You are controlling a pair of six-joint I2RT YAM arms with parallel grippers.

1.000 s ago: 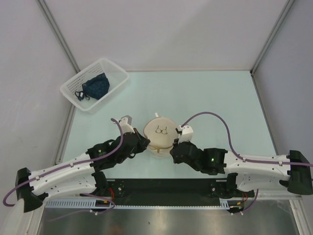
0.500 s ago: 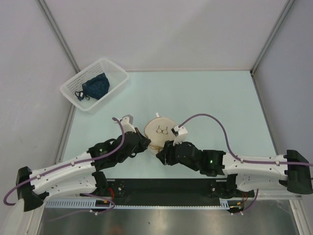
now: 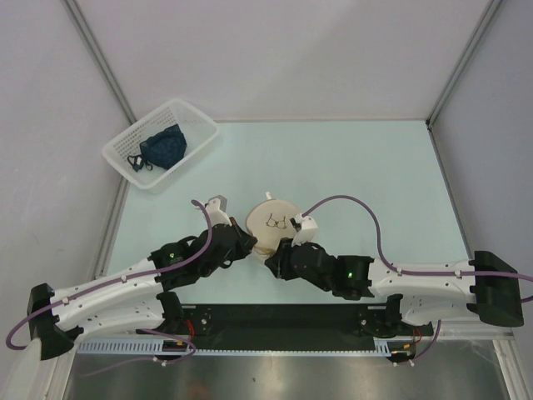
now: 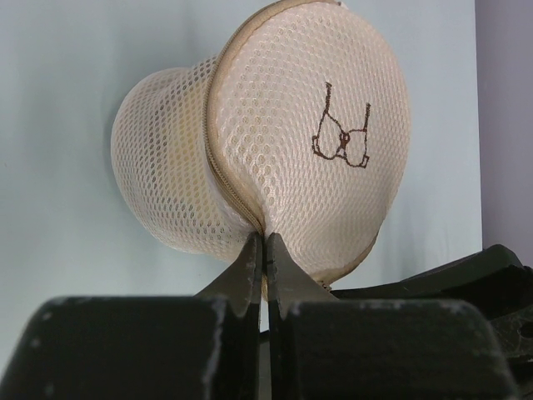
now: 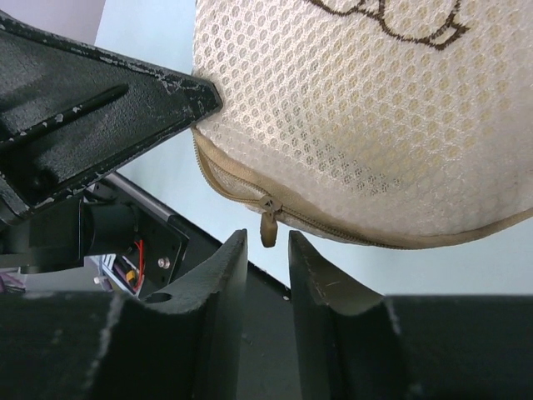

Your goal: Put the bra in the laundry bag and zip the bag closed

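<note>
On the table (image 3: pixel 358 158), one laundry bag (image 3: pixel 271 222)

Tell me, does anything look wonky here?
Yes. The laundry bag looks dented at its zip seam, where the shut left pincer pinches the mesh and puckers it inward. Nothing looks spilled.
</note>
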